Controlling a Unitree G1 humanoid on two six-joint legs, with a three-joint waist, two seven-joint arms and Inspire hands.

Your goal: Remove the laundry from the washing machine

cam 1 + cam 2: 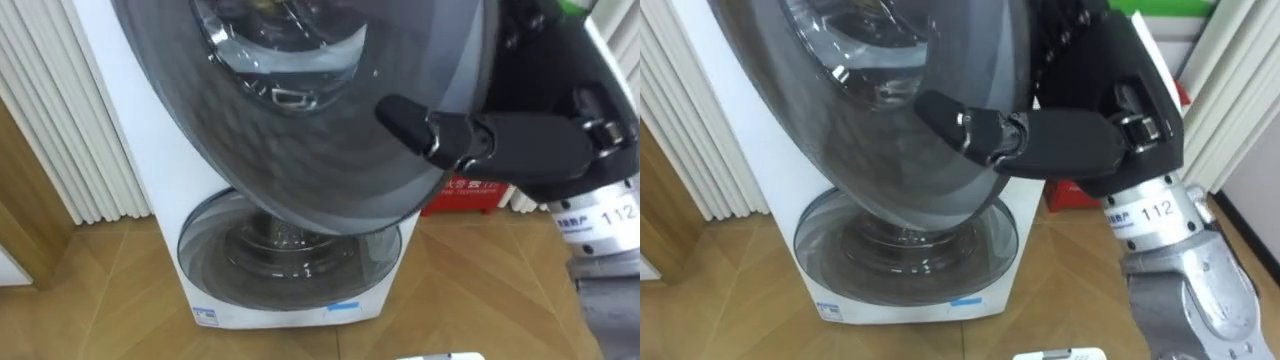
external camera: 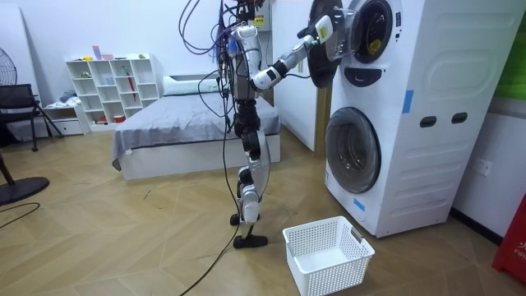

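Right hand (image 1: 1080, 140): thumb lies across the door (image 1: 870, 130); other fingers are hidden past its rim, so I cannot tell the grip.
Purpose: I judge it holds the door clear of the drum (image 2: 374, 29).
Clothes: presumably inside the drum.
Basket (image 2: 327, 255): on the floor, placed to receive.

glossy grey plastic door (image 1: 300, 150), smooth white machine casing (image 1: 128, 120), wooden floor (image 1: 480, 290)

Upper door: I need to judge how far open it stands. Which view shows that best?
The room view: the upper door shows almost whole, swung out from the stacked machine, with the right hand at its edge. The eye views show its glass and rim close up, the hand lying against it, not the opening.
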